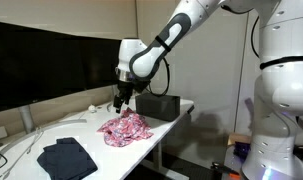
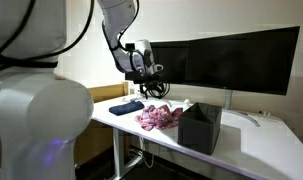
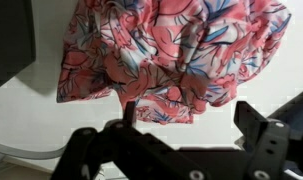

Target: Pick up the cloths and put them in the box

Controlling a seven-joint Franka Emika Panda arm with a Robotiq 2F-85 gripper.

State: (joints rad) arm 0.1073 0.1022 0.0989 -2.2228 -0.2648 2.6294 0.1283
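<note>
The pink-red floral cloth (image 1: 125, 128) lies crumpled on the white table, next to the dark box (image 1: 157, 106). It also shows in an exterior view (image 2: 159, 116) and fills the top of the wrist view (image 3: 176, 55). The dark navy cloth (image 1: 67, 157) lies flat nearer the table's end and shows in an exterior view (image 2: 126, 107). The box (image 2: 200, 128) is open-topped. My gripper (image 1: 120, 101) hangs open and empty just above the floral cloth's edge; in the wrist view its fingers (image 3: 191, 115) are spread with bare table between them.
Large black monitors (image 2: 231, 58) stand along the back of the table (image 1: 51, 132). Thin white cables (image 1: 19, 148) lie at the table's end beside the navy cloth. My arm's white base stands off the table.
</note>
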